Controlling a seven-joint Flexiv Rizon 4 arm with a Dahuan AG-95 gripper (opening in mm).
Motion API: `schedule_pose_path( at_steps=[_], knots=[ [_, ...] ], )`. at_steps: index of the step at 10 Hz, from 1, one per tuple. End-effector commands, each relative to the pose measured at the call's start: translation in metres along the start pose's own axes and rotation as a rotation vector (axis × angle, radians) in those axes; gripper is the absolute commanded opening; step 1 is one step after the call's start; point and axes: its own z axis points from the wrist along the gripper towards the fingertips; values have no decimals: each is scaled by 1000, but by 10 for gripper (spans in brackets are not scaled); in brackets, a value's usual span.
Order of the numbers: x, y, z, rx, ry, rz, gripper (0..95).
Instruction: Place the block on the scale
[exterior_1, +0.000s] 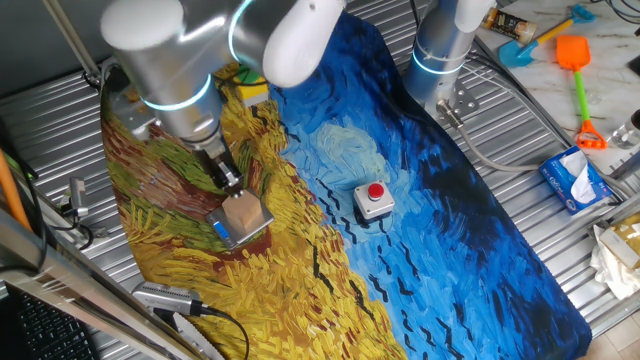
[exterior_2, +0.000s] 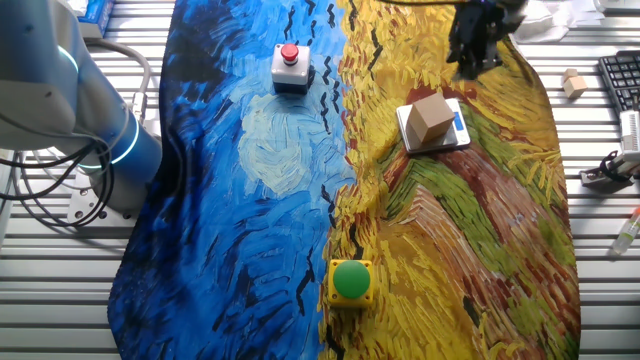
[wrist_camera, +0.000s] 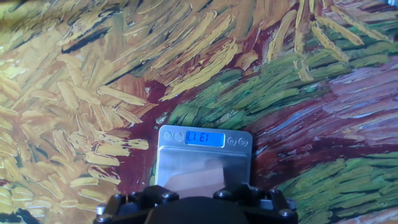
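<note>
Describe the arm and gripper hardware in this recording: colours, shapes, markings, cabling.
The arm has thick, rounded links in matte silver-grey and white, with glowing light-blue rings at the joints. Its cylindrical base carries the same ring, and grey cables trail beside it over the slatted table. The gripper is black, narrow and blocky, with bolt heads visible in the hand view.

Painted cloth (exterior_1: 440, 230) in blue and yellow covers a ribbed metal table (exterior_1: 590, 260)
</note>
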Motion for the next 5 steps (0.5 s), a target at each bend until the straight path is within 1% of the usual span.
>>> schedule_pose_path(
  at_steps=[1,3,4,5],
  knots=[
    [8,10,-16,-6,18,7,0],
    [20,21,-33,-7,34,5,0],
    [25,25,-38,-8,34,19,0],
    [33,30,-44,-9,40,38,0]
  ],
)
